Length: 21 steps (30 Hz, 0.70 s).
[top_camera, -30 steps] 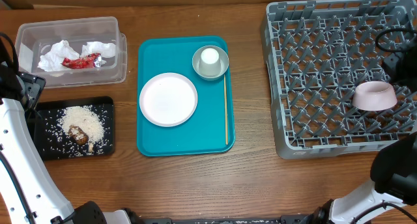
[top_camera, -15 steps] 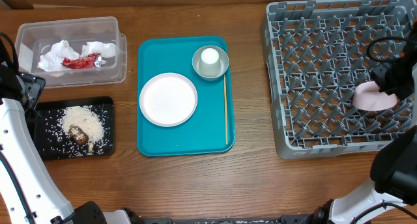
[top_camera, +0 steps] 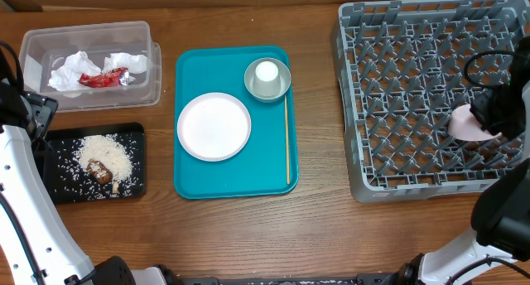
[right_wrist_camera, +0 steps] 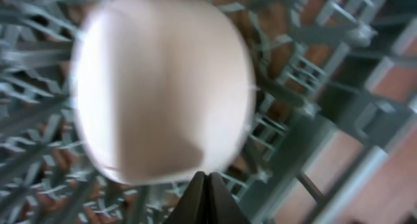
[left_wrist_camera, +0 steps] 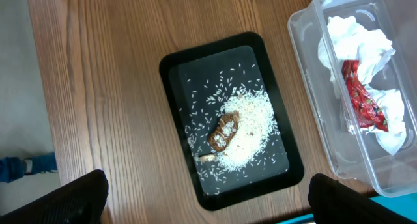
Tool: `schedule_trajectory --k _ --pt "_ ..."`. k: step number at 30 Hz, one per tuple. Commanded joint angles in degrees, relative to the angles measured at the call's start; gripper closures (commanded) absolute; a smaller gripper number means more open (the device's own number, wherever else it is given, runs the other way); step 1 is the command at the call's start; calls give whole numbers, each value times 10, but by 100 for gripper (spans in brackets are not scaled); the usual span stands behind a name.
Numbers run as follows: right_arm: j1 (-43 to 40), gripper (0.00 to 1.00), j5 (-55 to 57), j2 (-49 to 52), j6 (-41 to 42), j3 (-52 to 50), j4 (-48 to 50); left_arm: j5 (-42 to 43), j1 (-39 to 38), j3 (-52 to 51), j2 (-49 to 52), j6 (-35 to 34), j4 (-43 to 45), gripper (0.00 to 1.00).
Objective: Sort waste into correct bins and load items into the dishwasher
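The dish (top_camera: 460,124) is seated in the rack (top_camera: 397,78) at the desk's (top_camera: 315,235) right edge, just ahead of the right fingers (right_wrist_camera: 195,201), pinched shut and empty; the left fingers (left_wrist_camera: 78,198) are held wide open.

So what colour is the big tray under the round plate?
The tray is teal, a blue-green. The overhead view shows it best.
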Motion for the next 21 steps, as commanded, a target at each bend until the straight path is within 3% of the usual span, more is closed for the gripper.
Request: schedule_trajectory --k 1,10,15,19,21 --pt "-15 96 30 -8 32 12 -13 2 -1 -2 -4 -12 -1 0" --pt "-39 96 -22 -15 21 59 -47 2 -1 -2 -4 -12 -1 0" --pt "-26 96 -155 -27 -94 59 26 2 -1 -2 -4 -12 -1 0" --pt "-8 85 -163 -17 -111 56 87 2 -1 -2 -4 -12 -1 0" --pt "-2 85 -152 -7 -110 55 102 2 -1 -2 -4 -12 -1 0"
